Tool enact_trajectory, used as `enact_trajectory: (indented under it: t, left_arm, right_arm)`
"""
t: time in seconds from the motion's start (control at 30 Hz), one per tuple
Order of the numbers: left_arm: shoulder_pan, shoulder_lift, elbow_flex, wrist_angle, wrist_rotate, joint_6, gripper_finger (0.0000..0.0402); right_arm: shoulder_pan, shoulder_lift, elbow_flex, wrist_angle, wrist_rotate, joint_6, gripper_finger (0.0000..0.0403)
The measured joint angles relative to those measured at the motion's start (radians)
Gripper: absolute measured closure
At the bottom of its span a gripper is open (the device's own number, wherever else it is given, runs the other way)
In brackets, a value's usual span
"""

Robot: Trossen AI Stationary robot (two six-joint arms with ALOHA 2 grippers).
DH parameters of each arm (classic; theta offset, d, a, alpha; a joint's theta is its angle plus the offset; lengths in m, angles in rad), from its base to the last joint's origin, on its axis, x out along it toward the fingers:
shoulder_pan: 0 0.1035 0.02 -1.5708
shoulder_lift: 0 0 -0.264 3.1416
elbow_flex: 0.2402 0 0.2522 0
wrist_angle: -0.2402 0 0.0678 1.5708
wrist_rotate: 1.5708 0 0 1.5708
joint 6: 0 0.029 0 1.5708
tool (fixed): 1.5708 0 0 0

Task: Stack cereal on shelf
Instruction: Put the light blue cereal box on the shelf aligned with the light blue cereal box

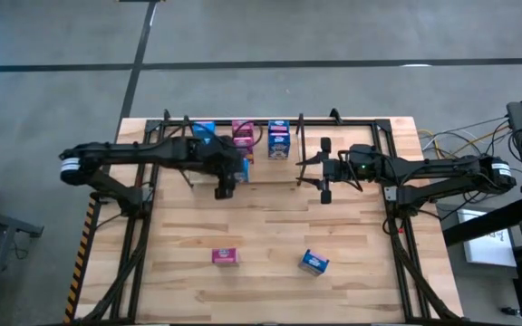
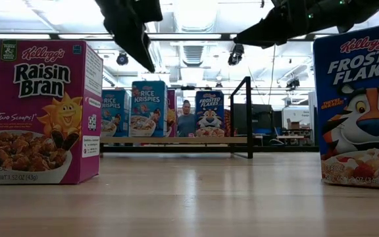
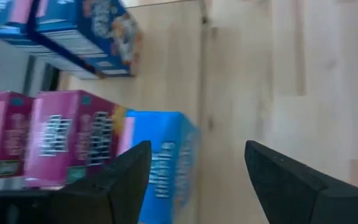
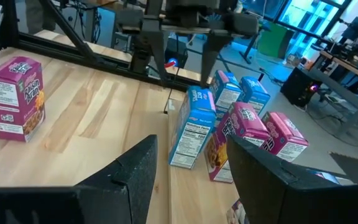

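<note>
Left gripper (image 1: 224, 187) spread empty just off the shelf (image 1: 352, 121) by its cereal boxes (image 1: 278, 139), right gripper (image 1: 324, 169) also spread, Raisin Bran box (image 1: 225, 257) and Frosted Flakes box (image 1: 314, 263) on near table.

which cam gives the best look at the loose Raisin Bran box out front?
Low view: the Raisin Bran box stands close, upright, front label readable. High view shows only its top, near the table's front edge. Right wrist view shows it small, upright. Left wrist view doesn't show it.
</note>
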Motion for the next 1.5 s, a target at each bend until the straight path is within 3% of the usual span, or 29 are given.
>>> enact_trajectory:
  t: [0.4,0.67,1.5]
  left_arm:
    - [0.050,0.036,-0.011,0.028,-0.056,0.096,0.0157]
    - [0.107,0.035,-0.025,0.034,0.013,0.134,0.0157]
    - [0.118,0.037,-0.061,0.076,0.016,0.139,0.0171]
  right_arm:
    - [0.000,0.000,0.000,0.000,0.000,-0.004,0.0220]
    - [0.000,0.000,0.000,0.000,0.001,-0.004,0.0220]
    - [0.000,0.000,0.000,-0.001,0.003,0.002,0.0220]
